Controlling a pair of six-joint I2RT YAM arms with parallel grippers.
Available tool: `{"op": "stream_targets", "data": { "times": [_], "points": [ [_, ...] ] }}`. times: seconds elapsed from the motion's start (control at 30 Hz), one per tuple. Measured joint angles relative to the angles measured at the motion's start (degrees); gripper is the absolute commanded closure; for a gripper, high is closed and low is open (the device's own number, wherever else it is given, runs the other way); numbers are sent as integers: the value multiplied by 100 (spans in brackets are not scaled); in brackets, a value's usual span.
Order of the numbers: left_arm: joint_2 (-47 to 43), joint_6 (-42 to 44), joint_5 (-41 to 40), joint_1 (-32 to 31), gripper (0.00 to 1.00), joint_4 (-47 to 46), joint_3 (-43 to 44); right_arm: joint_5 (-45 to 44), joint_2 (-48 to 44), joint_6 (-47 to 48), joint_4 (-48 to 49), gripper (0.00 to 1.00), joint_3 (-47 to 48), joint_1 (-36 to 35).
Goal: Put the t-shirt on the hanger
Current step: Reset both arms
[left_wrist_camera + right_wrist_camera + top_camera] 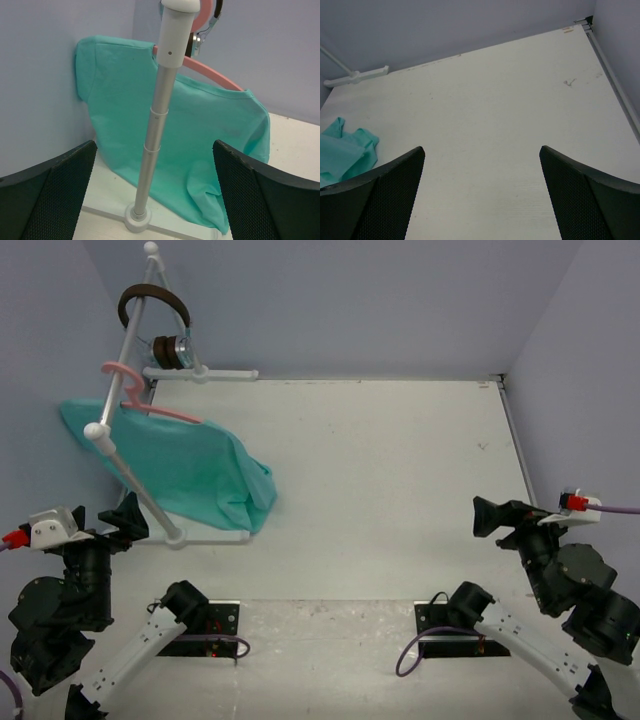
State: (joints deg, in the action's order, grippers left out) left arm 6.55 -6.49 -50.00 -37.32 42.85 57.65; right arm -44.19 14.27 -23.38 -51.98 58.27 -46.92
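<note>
The teal-green t-shirt (190, 465) hangs on the pink hanger (165, 412), whose hook sits over the white rack's top bar. The shirt's lower part drapes down onto the table. In the left wrist view the t-shirt (200, 130) spreads behind the rack pole, with the hanger's arm (215, 76) showing at its neckline. A corner of the t-shirt (345, 155) shows in the right wrist view. My left gripper (125, 518) is open and empty, just in front of the rack (155, 145). My right gripper (490, 517) is open and empty over bare table at the right (482, 149).
The white tubular rack (130, 455) stands at the far left, its pole (155, 135) and round foot right before my left gripper. Brown headphones (155, 305) hang on the rack's far end. Walls close in the table on the left, back and right.
</note>
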Motion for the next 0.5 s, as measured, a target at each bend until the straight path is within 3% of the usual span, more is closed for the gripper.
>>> {"op": "stream_targets", "data": {
  "times": [0.5],
  "points": [
    [-373,390,-101,0,0,-177,-775,-180,-236,-257,-119,1,-221,0]
  ]
}}
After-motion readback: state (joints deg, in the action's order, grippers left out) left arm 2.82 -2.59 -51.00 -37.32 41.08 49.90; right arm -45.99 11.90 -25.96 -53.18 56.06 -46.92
